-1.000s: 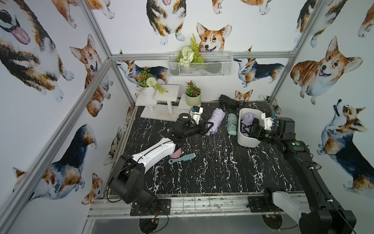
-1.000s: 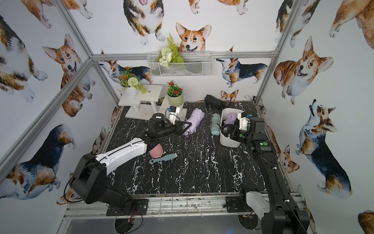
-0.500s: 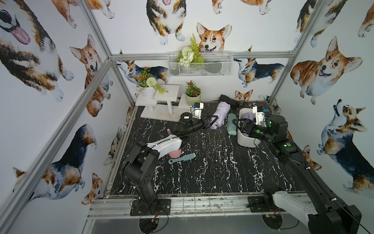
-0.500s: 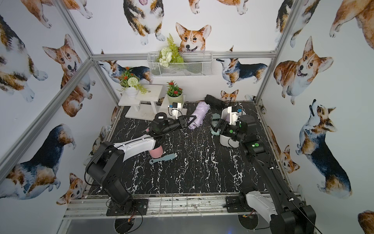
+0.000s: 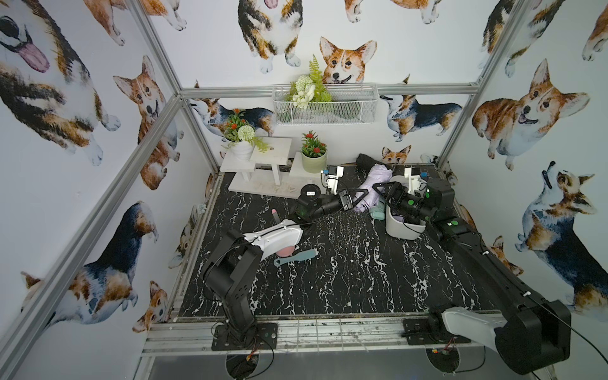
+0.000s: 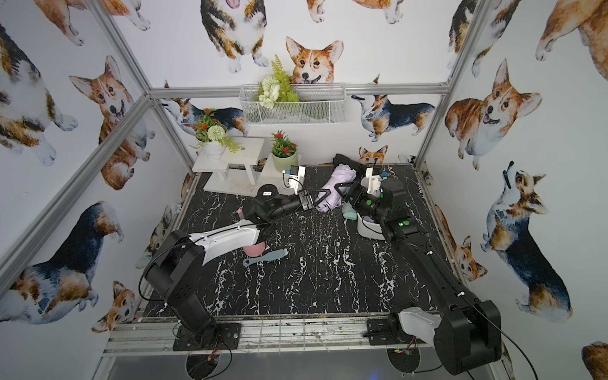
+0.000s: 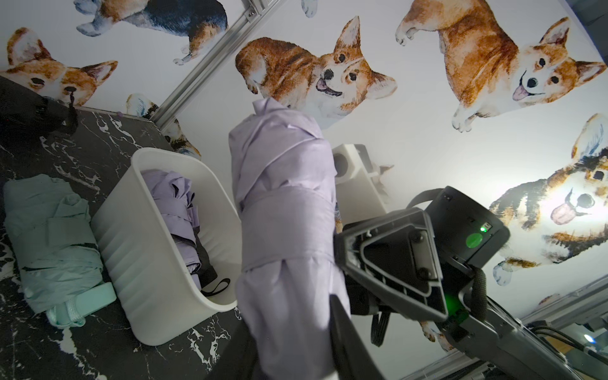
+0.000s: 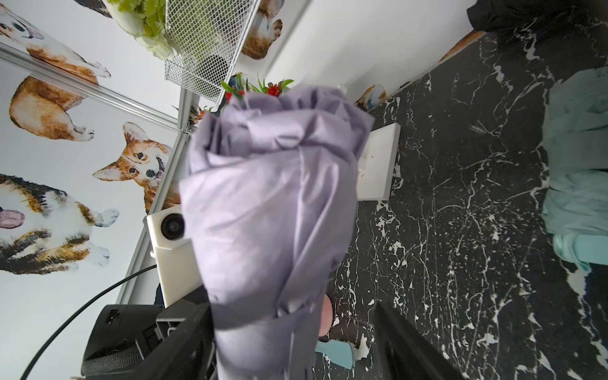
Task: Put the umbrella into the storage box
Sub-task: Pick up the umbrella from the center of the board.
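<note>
Since the earlier frames the right gripper (image 8: 291,306) has left the storage box (image 5: 399,230) and swung across to the umbrella (image 5: 373,184), which the left gripper (image 5: 359,198) has raised off the black marble table (image 5: 345,279). Left fingers clamp the umbrella's lower end. Right fingers stand apart astride its body, one finger (image 7: 394,263) against the cloth, the other clear. Tilted, the lilac umbrella hangs right of centre in both top views, just left of the box and outside it. A second lilac umbrella (image 7: 177,204) lies inside the box; a mint umbrella (image 7: 52,237) lies beside its wall.
</note>
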### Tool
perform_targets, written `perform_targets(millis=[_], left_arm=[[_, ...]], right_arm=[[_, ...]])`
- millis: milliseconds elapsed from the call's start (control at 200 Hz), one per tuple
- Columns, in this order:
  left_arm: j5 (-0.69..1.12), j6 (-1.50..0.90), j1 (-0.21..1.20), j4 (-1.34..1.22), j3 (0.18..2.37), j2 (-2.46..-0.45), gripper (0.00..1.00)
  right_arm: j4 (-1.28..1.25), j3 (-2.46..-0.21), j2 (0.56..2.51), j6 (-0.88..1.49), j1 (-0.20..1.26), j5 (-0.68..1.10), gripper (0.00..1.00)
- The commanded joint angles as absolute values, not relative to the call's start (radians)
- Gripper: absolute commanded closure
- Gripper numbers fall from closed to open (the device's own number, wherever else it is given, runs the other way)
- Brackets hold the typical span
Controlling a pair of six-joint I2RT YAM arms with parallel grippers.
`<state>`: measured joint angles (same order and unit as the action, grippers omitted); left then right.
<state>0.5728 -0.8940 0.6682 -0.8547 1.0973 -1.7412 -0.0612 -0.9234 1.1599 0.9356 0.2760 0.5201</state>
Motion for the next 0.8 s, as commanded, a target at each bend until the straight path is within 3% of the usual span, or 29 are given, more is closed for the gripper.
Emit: perform_targets(millis=[0, 130, 225, 320, 400, 485, 625, 790], left_arm=[[0.597, -0.869, 0.680, -0.922, 1.120, -1.738, 1.00], [0.601, -0.874, 0.685, -0.927, 1.117, -1.735, 1.00], [0.603, -0.872, 0.684, -0.929, 1.110, -1.731, 1.00], [0.601, -0.867, 0.684, -0.927, 1.101, -1.727, 0.80], [0.598, -0.856, 0.684, -0.920, 1.090, -1.714, 0.59], [0.587, -0.816, 0.680, -0.876, 1.071, -1.679, 0.45], [0.549, -0.693, 0.656, -0.679, 1.026, -1.571, 0.33], [0.482, -0.533, 0.620, -0.387, 1.002, -1.453, 0.28]], right_arm=[[-0.161, -0.925, 1.165, 0.986, 0.281, 0.502, 0.33], [-0.185, -0.914, 1.148, 0.984, 0.281, 0.483, 0.57], [-0.178, -0.911, 1.138, 0.969, 0.281, 0.468, 0.67], [-0.166, -0.911, 1.137, 0.948, 0.281, 0.456, 0.75], [-0.153, -0.911, 1.137, 0.929, 0.281, 0.443, 0.79], [-0.098, -0.919, 1.128, 0.883, 0.279, 0.416, 0.80], [0.109, -0.985, 1.075, 0.728, 0.250, 0.339, 0.80], [0.344, -1.068, 1.067, 0.583, 0.098, 0.329, 0.80]])
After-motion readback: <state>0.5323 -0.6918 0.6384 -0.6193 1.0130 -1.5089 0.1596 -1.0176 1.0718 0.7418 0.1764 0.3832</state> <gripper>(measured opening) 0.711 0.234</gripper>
